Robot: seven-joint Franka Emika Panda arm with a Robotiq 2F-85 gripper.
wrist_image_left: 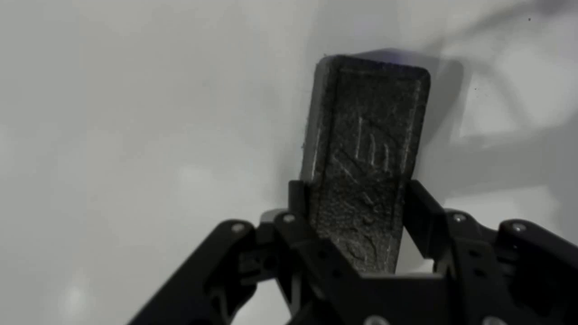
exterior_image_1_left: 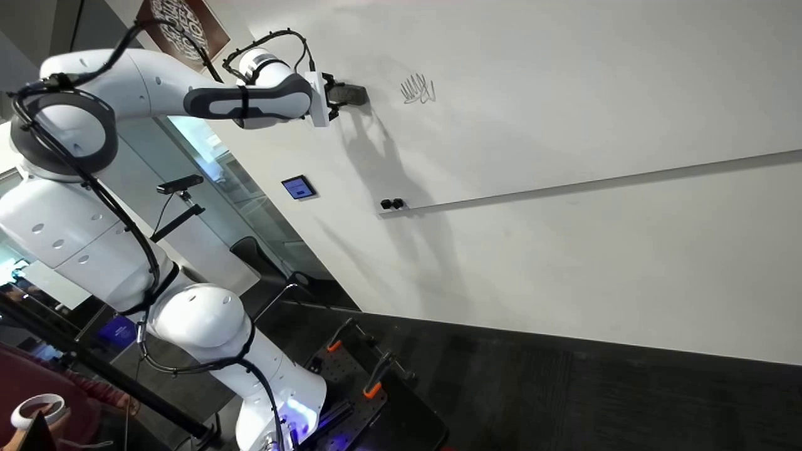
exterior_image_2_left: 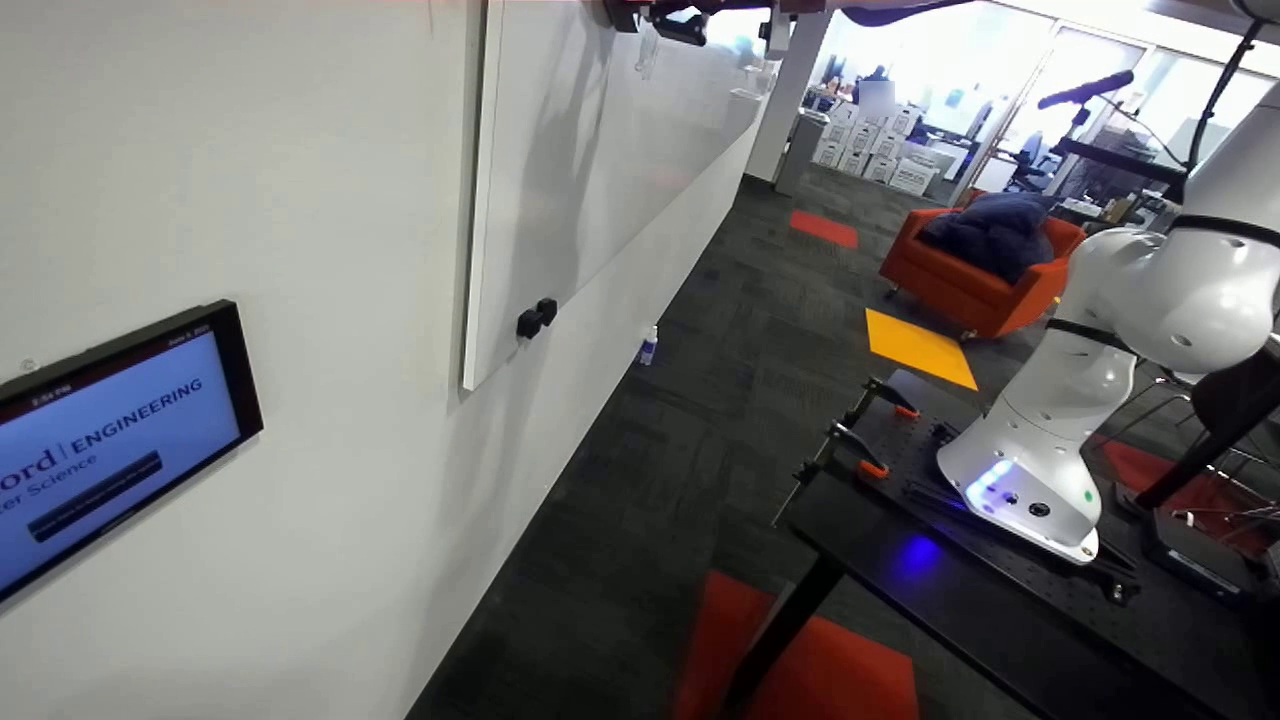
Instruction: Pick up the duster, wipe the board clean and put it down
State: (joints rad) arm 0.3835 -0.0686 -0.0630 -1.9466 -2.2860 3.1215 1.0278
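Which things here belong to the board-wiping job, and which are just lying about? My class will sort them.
Part of the job:
black two-fingered gripper
rectangular dark-grey duster, held in it
white wall board
dark zigzag scribble on it

Just around:
upright white and blue bottle
orange armchair
flat black-framed wall screen
two small black blocks at the board's corner

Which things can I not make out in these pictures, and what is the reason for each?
Duster, wrist view: face toward the whiteboard hidden by its own body; whether they touch is unclear.
Robot arm, in an exterior view: upper part runs past the right edge.
Wall screen, in an exterior view: left part cut off by the edge.
Bottle, in an exterior view: label too small to read.
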